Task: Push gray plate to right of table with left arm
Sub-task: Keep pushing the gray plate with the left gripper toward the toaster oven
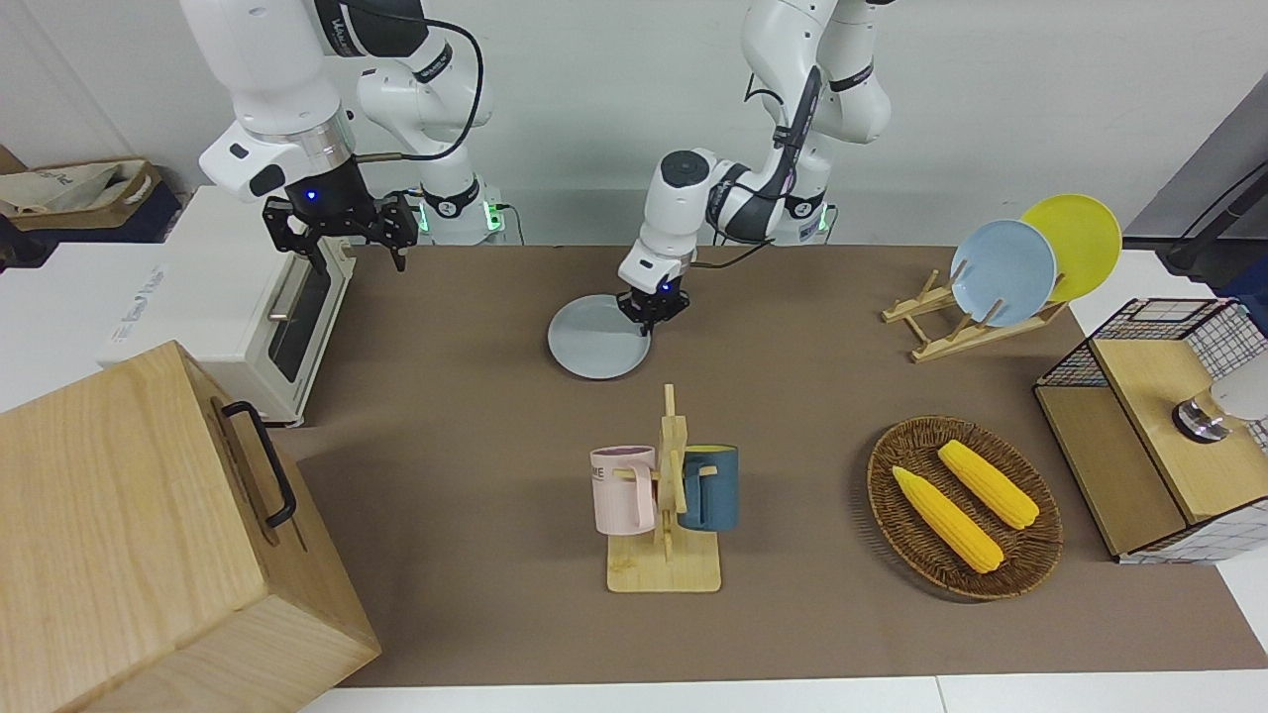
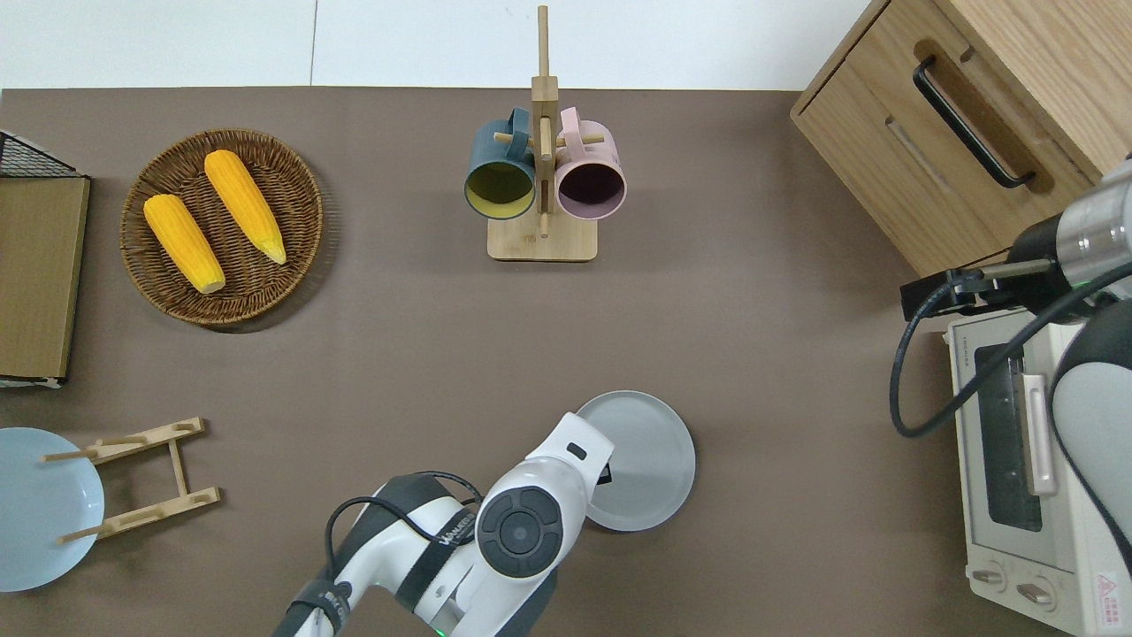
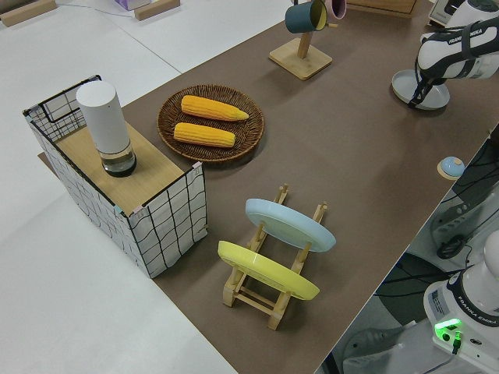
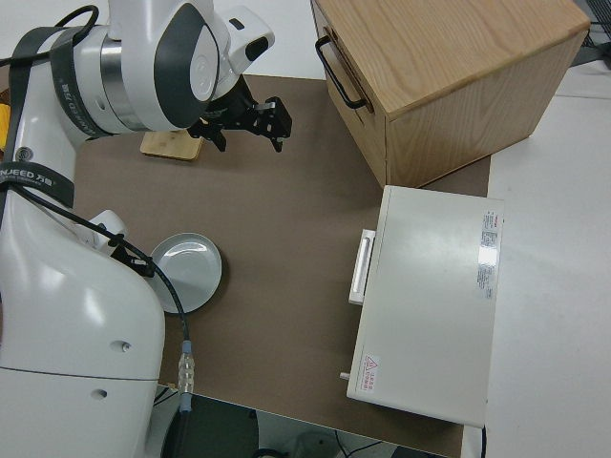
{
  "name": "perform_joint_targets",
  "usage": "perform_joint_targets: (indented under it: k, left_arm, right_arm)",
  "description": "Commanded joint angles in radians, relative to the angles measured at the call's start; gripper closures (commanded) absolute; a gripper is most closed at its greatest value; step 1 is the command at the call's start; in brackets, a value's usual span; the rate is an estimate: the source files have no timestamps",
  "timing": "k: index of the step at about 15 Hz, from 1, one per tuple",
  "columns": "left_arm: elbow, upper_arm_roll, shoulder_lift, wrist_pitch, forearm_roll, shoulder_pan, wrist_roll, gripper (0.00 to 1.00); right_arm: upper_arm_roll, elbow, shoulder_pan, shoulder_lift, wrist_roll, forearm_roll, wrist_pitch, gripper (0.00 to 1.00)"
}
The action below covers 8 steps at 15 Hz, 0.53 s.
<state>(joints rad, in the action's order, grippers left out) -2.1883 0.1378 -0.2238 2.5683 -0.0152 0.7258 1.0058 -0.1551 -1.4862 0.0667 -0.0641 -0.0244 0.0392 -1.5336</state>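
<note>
Front view: left tool [image 1: 653, 308] sits low on the gray plate [image 1: 594, 339], at its rim toward the left arm's end; its fingers are closed. Right arm is parked.

Overhead view: the plate [image 2: 646, 460] lies flat on the brown counter [image 2: 778, 265], nearer the robots than the mug rack [image 2: 542, 177].

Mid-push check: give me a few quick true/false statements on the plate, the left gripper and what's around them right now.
1. The left gripper is down at the gray plate. True.
2. The gray plate sits in the wooden rack. False: it lies flat on the table.
3. Two corn cobs lie in the wicker basket. True.
4. The plate touches the toaster oven. False: bare mat lies between them.
</note>
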Motion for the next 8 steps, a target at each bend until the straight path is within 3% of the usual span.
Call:
perform_joint_targets:
  k: [1,3,8]
  left_arm:
    - [0.149,-0.011,-0.156,-0.005,0.058,0.067,0.114,1.00]
    - [0.197,-0.009,-0.199,-0.004,0.102,0.075,0.163,1.00]
    - [0.255,-0.009,-0.223,-0.013,0.118,0.103,0.209,1.00]
  right_arm:
    - [0.000,0.001,0.001,0.006,-0.003,-0.007,0.010,0.017]
    - [0.000,0.001,0.001,0.006,-0.003,-0.007,0.010,0.017]
    - [0.000,0.001,0.001,0.006,-0.003,-0.007,0.010,0.017]
